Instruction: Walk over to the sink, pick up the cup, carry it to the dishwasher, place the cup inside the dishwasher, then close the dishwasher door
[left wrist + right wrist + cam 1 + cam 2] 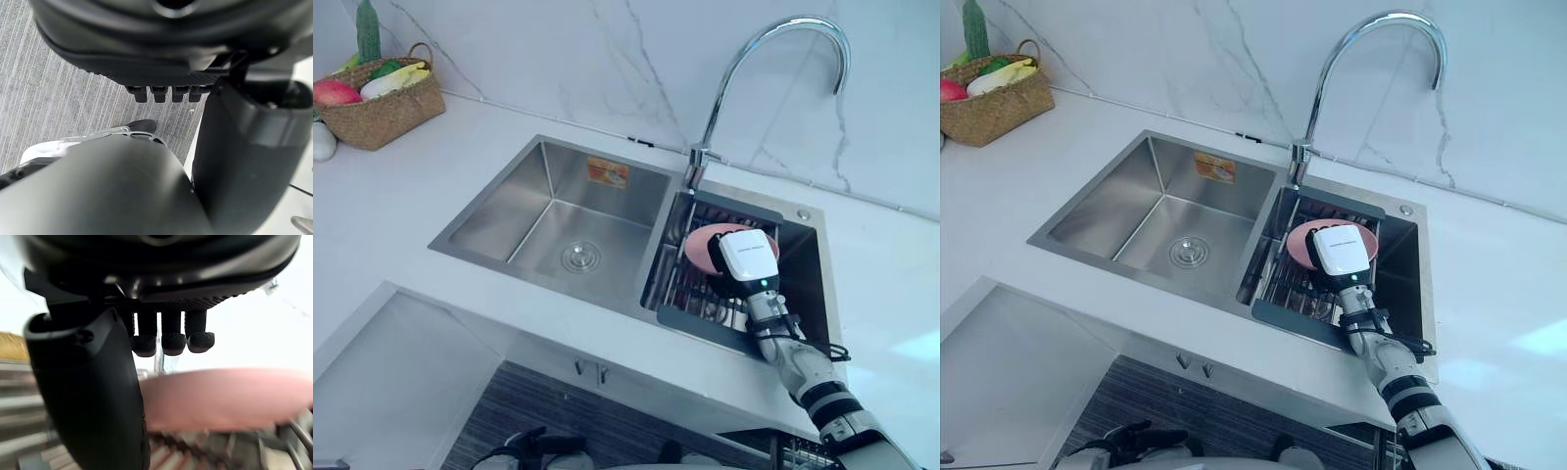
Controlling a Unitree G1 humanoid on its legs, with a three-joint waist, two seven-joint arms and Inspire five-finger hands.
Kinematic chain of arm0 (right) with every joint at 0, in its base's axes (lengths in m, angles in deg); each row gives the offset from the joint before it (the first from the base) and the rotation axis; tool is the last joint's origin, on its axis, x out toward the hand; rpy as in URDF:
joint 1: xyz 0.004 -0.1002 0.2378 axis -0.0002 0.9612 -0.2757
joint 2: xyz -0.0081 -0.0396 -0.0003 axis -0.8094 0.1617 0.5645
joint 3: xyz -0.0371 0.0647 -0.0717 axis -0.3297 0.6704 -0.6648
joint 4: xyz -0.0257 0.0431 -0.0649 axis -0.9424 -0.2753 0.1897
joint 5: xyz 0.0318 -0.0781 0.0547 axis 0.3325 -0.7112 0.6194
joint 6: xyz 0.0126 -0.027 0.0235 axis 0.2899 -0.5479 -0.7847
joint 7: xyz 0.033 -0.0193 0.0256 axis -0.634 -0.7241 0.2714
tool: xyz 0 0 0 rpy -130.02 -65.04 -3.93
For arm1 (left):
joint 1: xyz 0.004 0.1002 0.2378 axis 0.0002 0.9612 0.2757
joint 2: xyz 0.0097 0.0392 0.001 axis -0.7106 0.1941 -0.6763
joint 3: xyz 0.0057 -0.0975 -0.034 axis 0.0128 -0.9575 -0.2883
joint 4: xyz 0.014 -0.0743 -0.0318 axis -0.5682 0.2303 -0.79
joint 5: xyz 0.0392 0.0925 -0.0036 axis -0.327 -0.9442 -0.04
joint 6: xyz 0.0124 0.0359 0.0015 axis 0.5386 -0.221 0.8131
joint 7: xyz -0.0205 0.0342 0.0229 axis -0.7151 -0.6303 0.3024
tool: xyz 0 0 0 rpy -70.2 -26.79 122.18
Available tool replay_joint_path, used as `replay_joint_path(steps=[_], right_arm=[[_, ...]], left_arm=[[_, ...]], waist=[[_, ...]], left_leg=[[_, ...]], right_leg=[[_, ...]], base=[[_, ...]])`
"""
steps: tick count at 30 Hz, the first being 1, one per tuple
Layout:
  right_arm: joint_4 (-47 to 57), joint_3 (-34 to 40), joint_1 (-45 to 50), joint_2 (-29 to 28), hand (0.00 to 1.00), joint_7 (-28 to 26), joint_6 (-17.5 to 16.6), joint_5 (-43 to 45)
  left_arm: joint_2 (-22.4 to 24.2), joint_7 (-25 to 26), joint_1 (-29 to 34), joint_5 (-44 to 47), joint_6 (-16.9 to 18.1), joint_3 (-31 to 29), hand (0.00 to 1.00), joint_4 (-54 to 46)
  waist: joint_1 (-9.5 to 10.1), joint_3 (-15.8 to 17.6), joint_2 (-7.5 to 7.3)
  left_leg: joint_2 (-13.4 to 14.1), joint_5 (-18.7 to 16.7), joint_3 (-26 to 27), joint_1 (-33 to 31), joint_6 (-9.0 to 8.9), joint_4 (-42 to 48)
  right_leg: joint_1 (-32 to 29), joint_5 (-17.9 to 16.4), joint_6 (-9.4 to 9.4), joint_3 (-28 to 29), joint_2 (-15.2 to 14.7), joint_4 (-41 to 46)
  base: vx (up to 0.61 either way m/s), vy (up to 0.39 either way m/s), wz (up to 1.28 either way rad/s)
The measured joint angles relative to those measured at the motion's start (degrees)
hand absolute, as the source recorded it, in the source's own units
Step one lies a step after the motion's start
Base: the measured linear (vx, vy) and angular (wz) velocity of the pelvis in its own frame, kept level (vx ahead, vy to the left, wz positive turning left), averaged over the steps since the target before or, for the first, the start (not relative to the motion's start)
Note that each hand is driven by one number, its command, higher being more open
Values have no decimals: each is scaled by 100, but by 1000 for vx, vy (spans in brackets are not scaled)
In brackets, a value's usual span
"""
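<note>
— Steel sink, what's in it for you?
— Its right basin holds a rack, your pink plate on it. Your right hand hovers close over it, fingers closed, gripping nothing; left hand hangs relaxed above the floor.

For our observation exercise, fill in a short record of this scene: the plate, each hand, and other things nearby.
plate: pink, on the rack in the sink's right basin
right hand: over the plate, fingers closed, no grip
left hand: hangs over the floor, idle
basket: far left on the counter, holding vegetables
</note>
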Motion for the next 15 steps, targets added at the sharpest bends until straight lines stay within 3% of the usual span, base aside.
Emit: replay_joint_path(steps=[7, 15], right_arm=[[1724, 985, 184, 68, 0, 354, -122, 519], [1986, 1242, 533, 90, 0, 346, -269, 703]], left_arm=[[31, 13, 64, -109, 13, -83, 100, -8], [41, 55, 141, -101, 25, -81, 100, 93]], waist=[[-135, -30, 0], [-274, -173, 6]], left_leg=[[11, -89, 191, 42, 22, 101], [16, -224, 252, 71, 37, 161]], right_leg=[[-29, 35, -17, 206, 13, 17], [-60, 68, -27, 360, 31, 16]], base=[[-11, 7, -14], [-19, 10, -11]])
